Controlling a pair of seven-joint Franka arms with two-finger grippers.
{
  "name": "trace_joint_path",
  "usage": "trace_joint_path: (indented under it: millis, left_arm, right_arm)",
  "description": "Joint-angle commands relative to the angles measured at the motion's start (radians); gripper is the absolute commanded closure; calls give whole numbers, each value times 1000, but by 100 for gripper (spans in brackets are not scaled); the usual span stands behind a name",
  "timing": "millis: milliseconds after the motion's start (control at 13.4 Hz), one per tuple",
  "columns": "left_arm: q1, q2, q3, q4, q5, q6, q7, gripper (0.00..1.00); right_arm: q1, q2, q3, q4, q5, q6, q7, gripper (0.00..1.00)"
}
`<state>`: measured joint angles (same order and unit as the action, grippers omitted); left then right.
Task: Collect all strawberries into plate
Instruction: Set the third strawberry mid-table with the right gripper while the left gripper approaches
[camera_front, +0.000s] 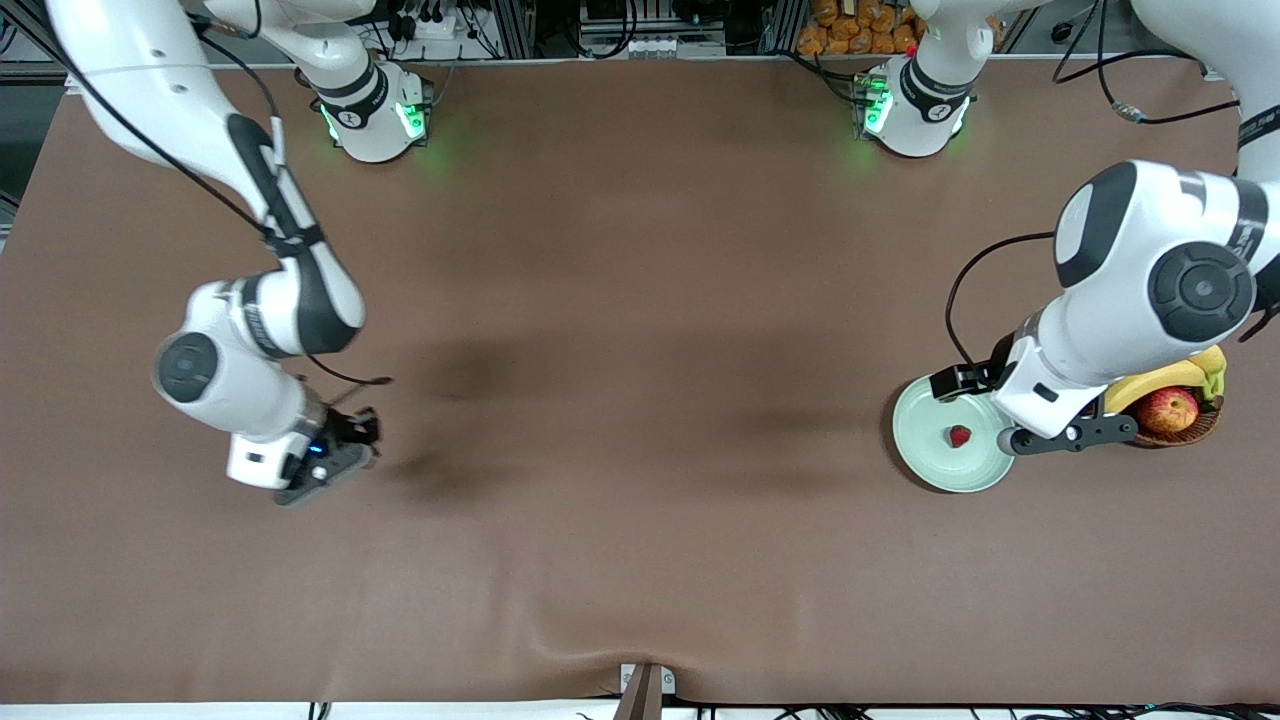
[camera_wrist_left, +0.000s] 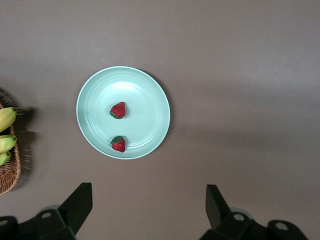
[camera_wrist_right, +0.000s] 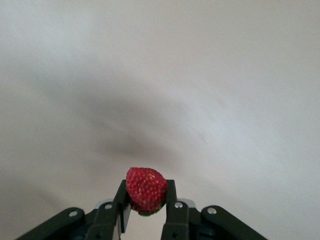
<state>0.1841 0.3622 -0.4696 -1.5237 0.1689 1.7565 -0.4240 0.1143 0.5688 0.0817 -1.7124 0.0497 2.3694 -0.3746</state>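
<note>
brown cloth covers the table (camera_front: 640, 300), slightly rumpled along the edge nearest the front camera, and most of it lies bare. toward the right arm's end, the right gripper (camera_front: 335, 462) hangs low over that cloth, clenched on a strawberry (camera_wrist_right: 146, 190) pinched between its two fingers (camera_wrist_right: 171, 200); this third berry is well apart from where it belongs. toward the left arm's end sits the pale green plate (camera_wrist_left: 95, 90), with two strawberries (camera_wrist_left: 118, 110) lying in it, close together but not touching. the left gripper (camera_front: 1035, 415) hovers over the plate with its jaws spread wide and nothing between them, so it looks to have finished its own drop. just beside the plate, farther toward that end of the table, stands a wicker basket (camera_front: 1190, 432) holding an apple (camera_front: 1167, 408) and bananas (camera_front: 1170, 380).

the risks, as i judge them: the held berry is small and soft, gripped only near the fingertips, so a quick swing across the table could shake it loose or a hard squeeze could bruise it. the bigger worry is crowding: the left arm's bulk sits right above the plate, and if it does not clear out, the right arm may strike it on arrival. a release from too high, or near the rim, could let the berry roll off the shallow plate, or knock the two already there.

room is generous: the whole middle of the table is open, and the side of the plate facing the right arm is unobstructed. only the basket side is tight.
</note>
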Motion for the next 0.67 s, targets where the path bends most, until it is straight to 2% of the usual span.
trace_joint_path:
  millis: [0,224,597]
  left_arm:
    - [3,-9,-17,22,-17,-31,5,0]
    - [-5,-3,-17,22,-15,-29,5,0]
    - [-23,4,-18,22,-8,-12,-1,0]
  right_arm:
    - [108,106,-10,173,74,-28,135,100]
    - [227,158,-13,258,157,-52,290,100]
    - [428,282,-13,414,157,-50,610,100]
